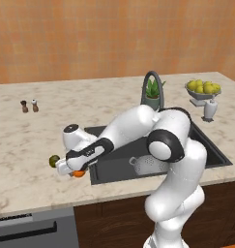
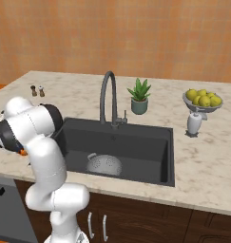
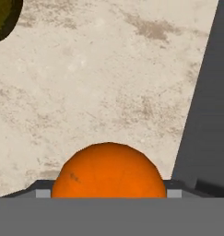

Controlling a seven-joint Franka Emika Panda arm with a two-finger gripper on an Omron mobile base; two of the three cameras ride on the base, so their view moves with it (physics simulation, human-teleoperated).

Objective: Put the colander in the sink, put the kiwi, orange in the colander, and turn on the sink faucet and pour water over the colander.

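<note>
Marble counter | my gripper (image 1: 74, 170) straddles orange (image 3: 109, 170), grip unconfirmed | sink (image 1: 213, 150) at 3 o'clock

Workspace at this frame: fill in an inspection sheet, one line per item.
Surface: beige marbled counter around a dark sink.
Job's things: colander in the sink; orange between the gripper's fingers, on the counter left of the sink; kiwi beside it on the counter; faucet dry.
Clutter: two shakers, plant, fruit bowl, white jar.
Grippers: jaws either side of the orange; grip not confirmed.
Cables: nothing seen.
Surroundings: orange wall, wooden cabinets.
</note>
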